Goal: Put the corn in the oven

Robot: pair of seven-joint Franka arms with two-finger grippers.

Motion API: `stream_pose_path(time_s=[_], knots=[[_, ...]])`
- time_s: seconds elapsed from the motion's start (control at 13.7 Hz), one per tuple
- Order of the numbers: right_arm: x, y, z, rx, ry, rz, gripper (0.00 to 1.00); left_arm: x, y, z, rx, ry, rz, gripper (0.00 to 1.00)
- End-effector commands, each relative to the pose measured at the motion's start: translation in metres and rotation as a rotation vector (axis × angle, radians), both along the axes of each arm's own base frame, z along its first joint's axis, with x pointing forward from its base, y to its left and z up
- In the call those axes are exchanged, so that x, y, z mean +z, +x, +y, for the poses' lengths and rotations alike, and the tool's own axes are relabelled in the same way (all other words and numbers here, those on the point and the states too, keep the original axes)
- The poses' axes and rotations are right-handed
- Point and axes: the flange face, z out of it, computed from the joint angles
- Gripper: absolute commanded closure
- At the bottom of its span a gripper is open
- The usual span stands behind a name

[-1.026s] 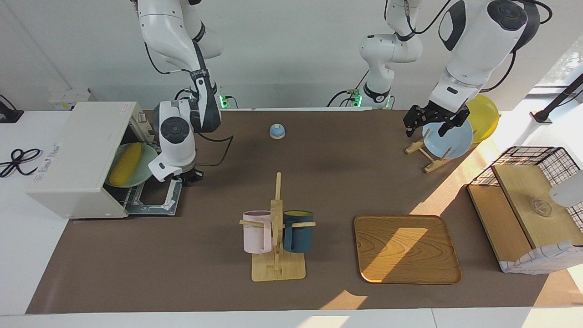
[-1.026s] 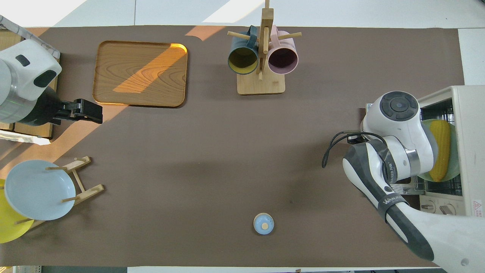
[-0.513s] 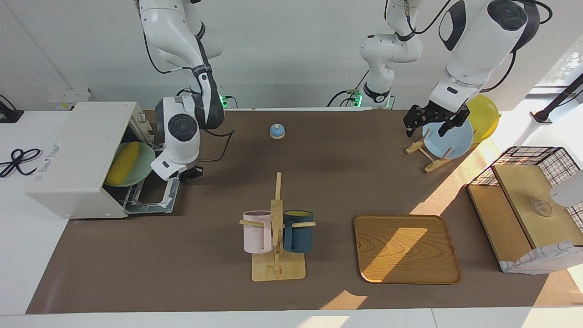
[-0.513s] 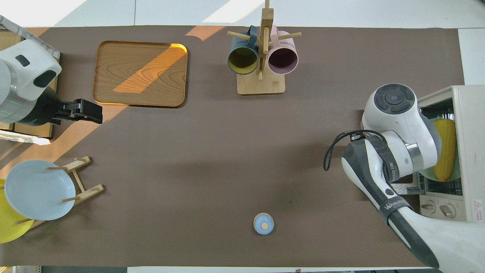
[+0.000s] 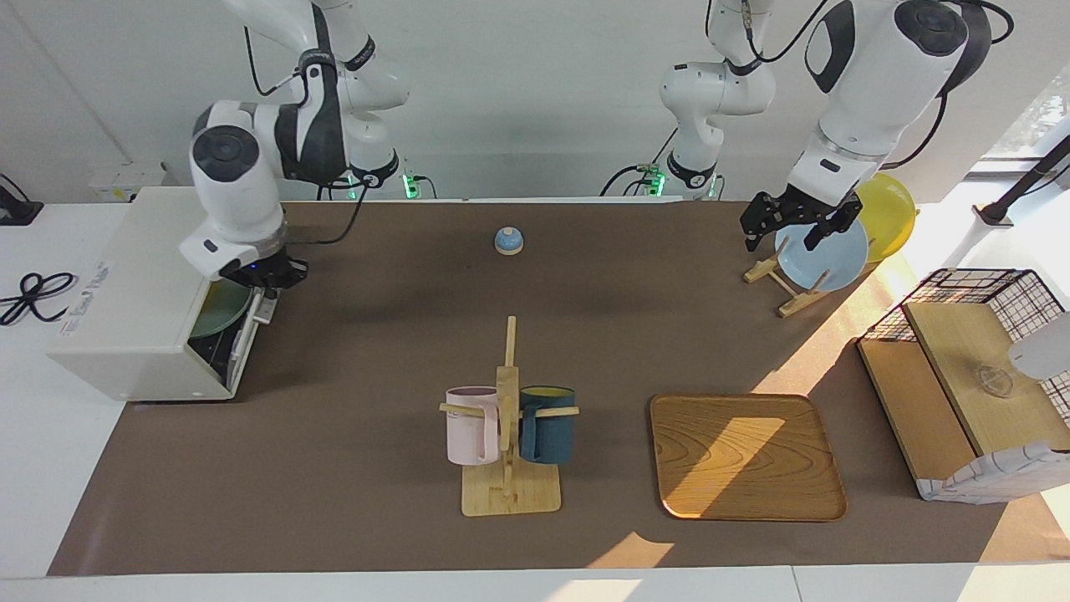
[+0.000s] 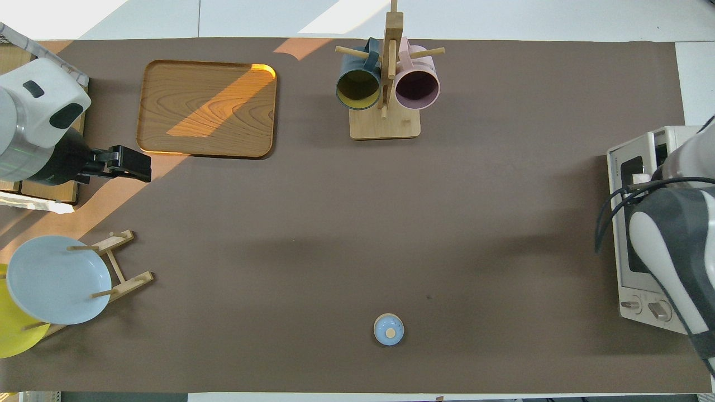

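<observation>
The white oven [image 5: 142,284] stands at the right arm's end of the table, its dark glass door [image 5: 251,339] swung up almost closed. The corn is hidden; only a strip of the green plate [image 5: 219,311] shows inside the oven. My right gripper [image 5: 266,280] is shut at the door's top edge, holding nothing that I can see. In the overhead view the right arm covers part of the oven [image 6: 628,167]. My left gripper [image 5: 794,224] [image 6: 134,166] waits open and empty, over the table between the plate rack and the wooden tray.
A mug rack [image 5: 506,435] with a pink and a dark blue mug stands mid-table. A wooden tray [image 5: 746,456] lies beside it. A small blue bell [image 5: 508,241] sits near the robots. A light blue plate [image 5: 823,251], a yellow plate [image 5: 890,213] and a wire basket [image 5: 970,368] fill the left arm's end.
The right gripper rose from the lowered door to its top edge, and the door swung up nearly closed. The corn on its plate went out of sight inside. The left arm stayed still.
</observation>
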Motion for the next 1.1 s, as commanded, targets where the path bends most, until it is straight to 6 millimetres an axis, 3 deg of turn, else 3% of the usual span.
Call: stream_pose_path(time_s=[0.0,0.07,0.29,0.37,0.51,0.73,1.03], knots=[[0.017,0.008,-0.005,-0.009,-0.020,0.085,0.83,0.002,-0.006,0.003,0.003,-0.014,-0.012,0.00],[0.029,0.009,0.001,-0.013,-0.006,0.098,0.68,0.002,-0.006,0.003,0.003,-0.014,-0.012,0.00],[0.086,0.017,0.031,-0.042,0.166,0.045,0.37,0.002,-0.006,0.003,0.003,-0.014,-0.012,0.00],[0.093,0.020,0.040,-0.031,0.183,0.031,0.28,0.002,-0.006,0.003,0.003,-0.014,-0.012,0.00],[0.102,0.023,0.067,0.002,0.233,0.025,0.00,0.002,-0.006,0.003,0.002,-0.014,-0.012,0.00],[0.114,0.024,0.102,0.061,0.233,0.029,0.00,0.002,-0.006,0.002,0.002,-0.014,-0.012,0.00],[0.107,0.026,0.089,0.034,0.240,0.044,0.00,0.002,-0.006,0.003,0.003,-0.014,-0.012,0.00]])
